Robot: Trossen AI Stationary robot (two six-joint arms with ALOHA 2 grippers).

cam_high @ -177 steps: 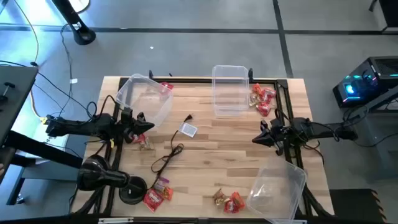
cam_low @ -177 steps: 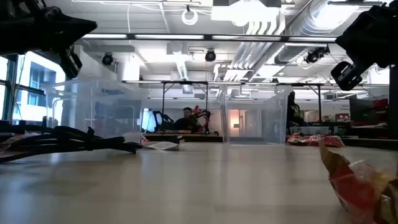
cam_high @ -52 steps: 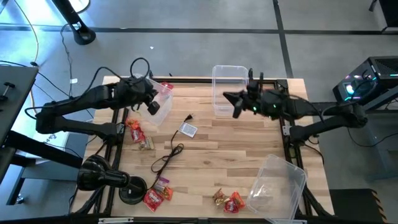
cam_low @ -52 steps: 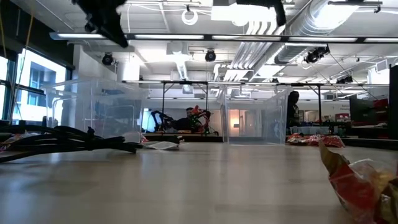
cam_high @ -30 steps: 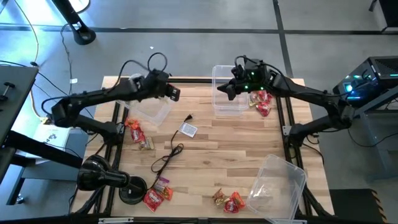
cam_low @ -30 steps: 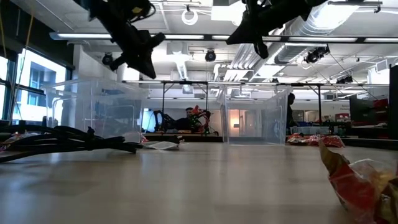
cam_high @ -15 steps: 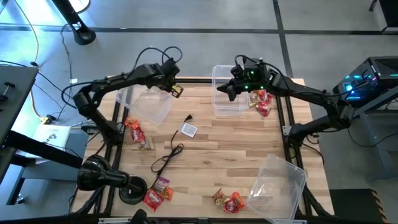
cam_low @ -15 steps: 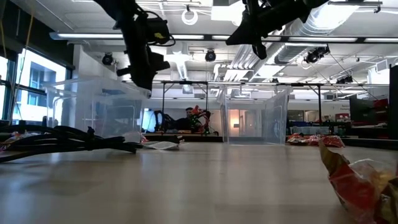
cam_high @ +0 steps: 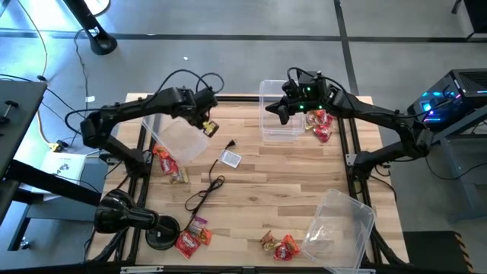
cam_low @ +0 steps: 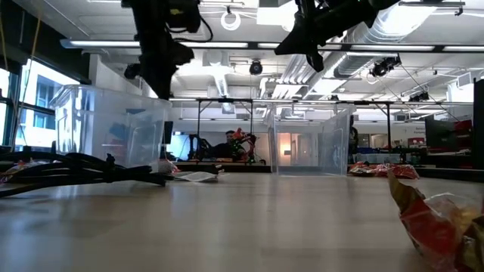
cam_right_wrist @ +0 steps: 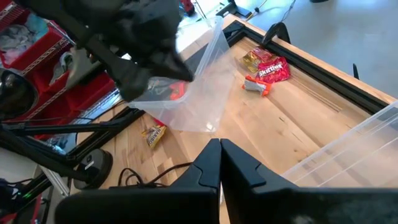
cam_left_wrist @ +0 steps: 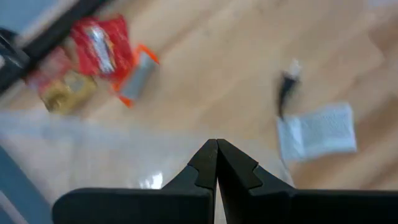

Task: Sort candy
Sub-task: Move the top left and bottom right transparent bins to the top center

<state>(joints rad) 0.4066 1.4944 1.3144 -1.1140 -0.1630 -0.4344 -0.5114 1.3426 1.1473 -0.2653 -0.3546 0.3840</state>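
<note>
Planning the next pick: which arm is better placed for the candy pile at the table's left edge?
Left, probably. The left pincer hangs over the tilted clear bin, on the same side as that candy pile. The right pincer is at the far upright bin, across the table.

Low view: two dark arms at top left [cam_low: 162,45] and top centre [cam_low: 325,23], clear bins at left [cam_low: 113,132] and centre [cam_low: 314,143], black cable [cam_low: 83,168] lower left, blurred red-gold candy [cam_low: 442,219] lower right on wooden table [cam_low: 242,219].
</note>
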